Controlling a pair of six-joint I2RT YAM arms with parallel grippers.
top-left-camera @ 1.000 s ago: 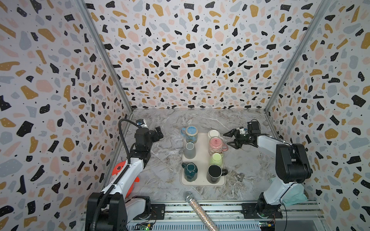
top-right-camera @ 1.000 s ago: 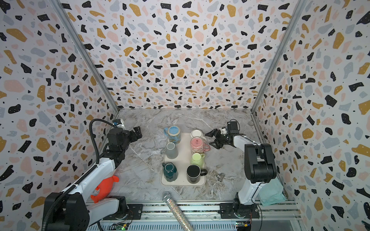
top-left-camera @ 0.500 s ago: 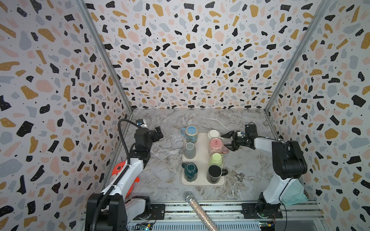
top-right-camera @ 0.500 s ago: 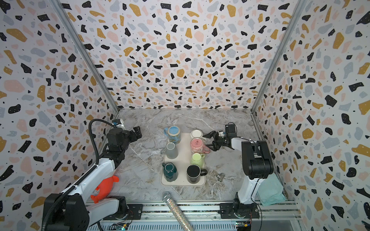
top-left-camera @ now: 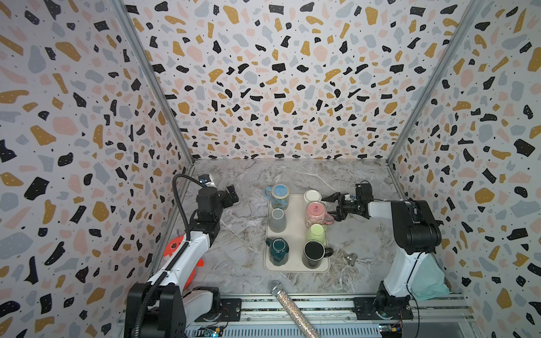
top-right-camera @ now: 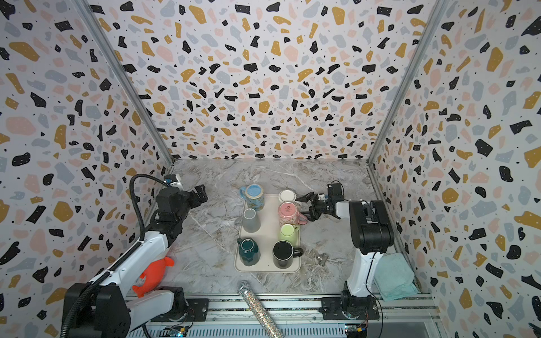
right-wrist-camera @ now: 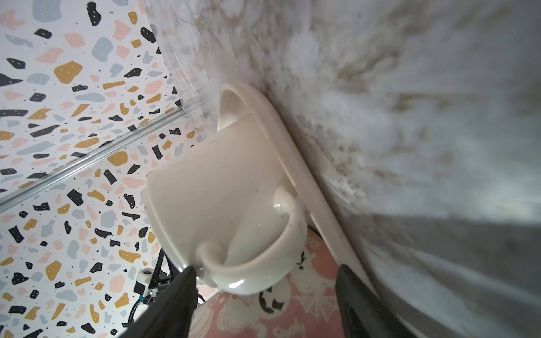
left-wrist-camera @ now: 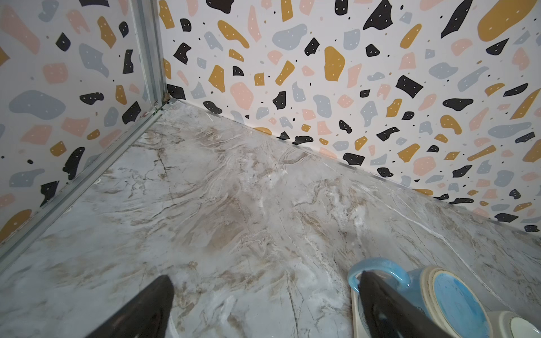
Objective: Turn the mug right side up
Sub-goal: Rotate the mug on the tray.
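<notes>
While the left gripper hangs left of the tray, the right gripper sits beside the upside-down cream mug and pink mug at its far right; both grippers' fingers are apart, empty.

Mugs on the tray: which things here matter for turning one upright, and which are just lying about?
Job: pink mug, cream mug, tray, open right gripper beside them.
Lying about: orange fish toy, glittery microphone, teal cloth, open left gripper.
</notes>
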